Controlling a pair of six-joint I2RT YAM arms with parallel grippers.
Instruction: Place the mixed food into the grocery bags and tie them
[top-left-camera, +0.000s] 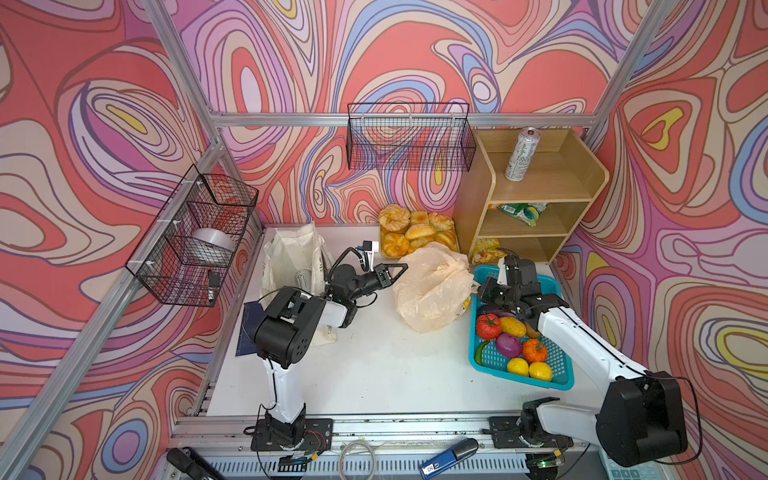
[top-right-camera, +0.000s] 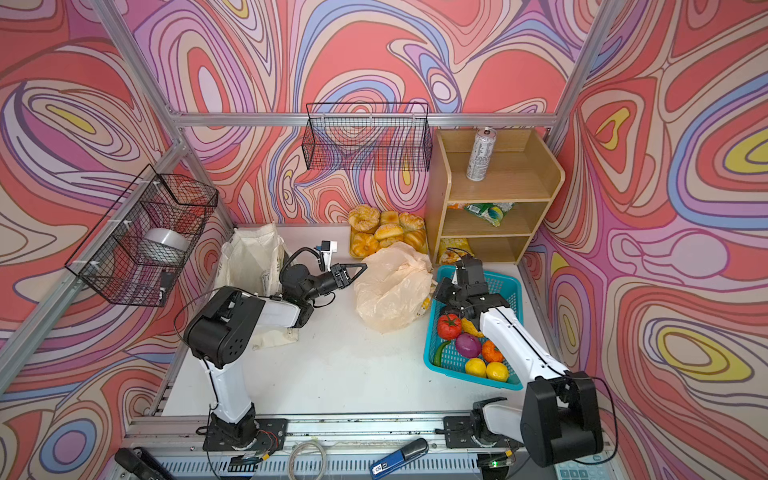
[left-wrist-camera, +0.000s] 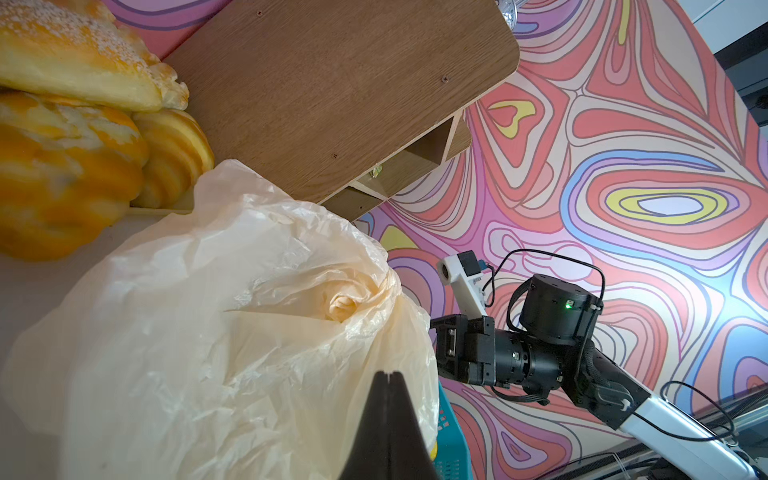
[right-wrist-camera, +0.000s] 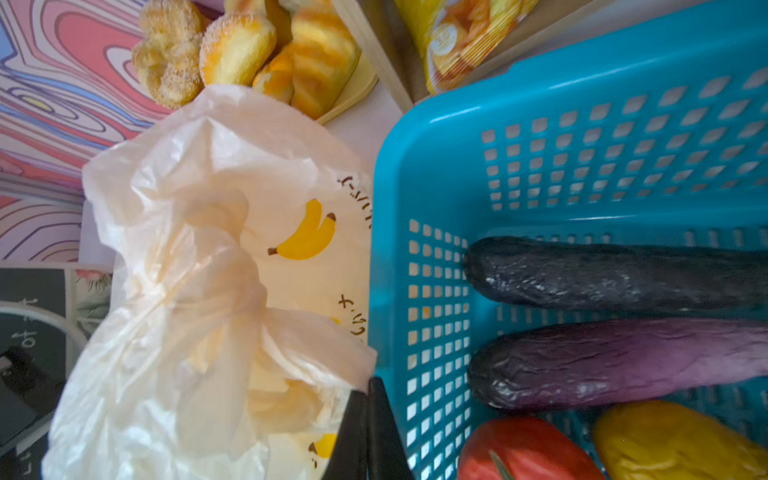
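The cream plastic bag with banana prints lies bunched mid-table. The off-white cloth tote stands at the back left. My left gripper is shut and empty, its tip at the plastic bag's left side. My right gripper is shut between the bag and the teal basket, with a bag flap touching its tip. The basket holds two lemons and a dark aubergine. A drink can and a snack packet sit on the shelf.
The wooden shelf unit stands at the back right, with a yellow packet at its foot. A tray of bread rolls sits behind the plastic bag. The basket also holds a tomato, an aubergine and other produce. Wire baskets hang on the walls.
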